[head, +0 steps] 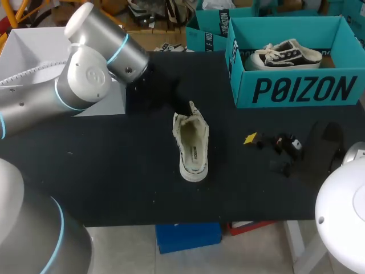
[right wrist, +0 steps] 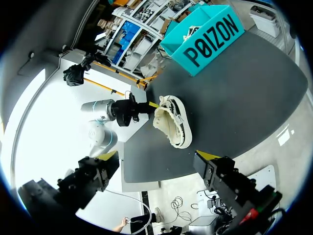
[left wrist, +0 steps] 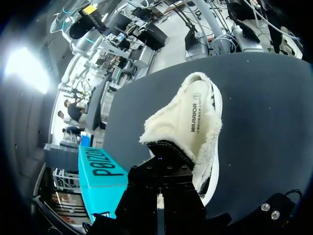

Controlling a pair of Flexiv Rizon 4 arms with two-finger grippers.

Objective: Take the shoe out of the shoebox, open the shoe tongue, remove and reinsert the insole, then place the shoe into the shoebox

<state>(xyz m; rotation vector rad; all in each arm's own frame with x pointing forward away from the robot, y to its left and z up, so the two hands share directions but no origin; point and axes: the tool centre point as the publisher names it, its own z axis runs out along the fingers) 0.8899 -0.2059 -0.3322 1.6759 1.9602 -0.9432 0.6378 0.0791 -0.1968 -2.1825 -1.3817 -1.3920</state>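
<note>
Shoe: on the desk, outside the shoebox.
Left jaws: at its fleecy rim; grip cannot be told.
Right jaws: wide, empty, apart.
Risk: your pull may drag the unbraced shoe.

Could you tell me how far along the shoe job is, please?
Done: a shoe lies on the table, out of the shoebox. In hand: the left pincer is at the shoe's fleecy edge; the right pincer hangs open, apart. Remaining, likely: the insole lies inside, so removal, reinsertion and reboxing.
</note>
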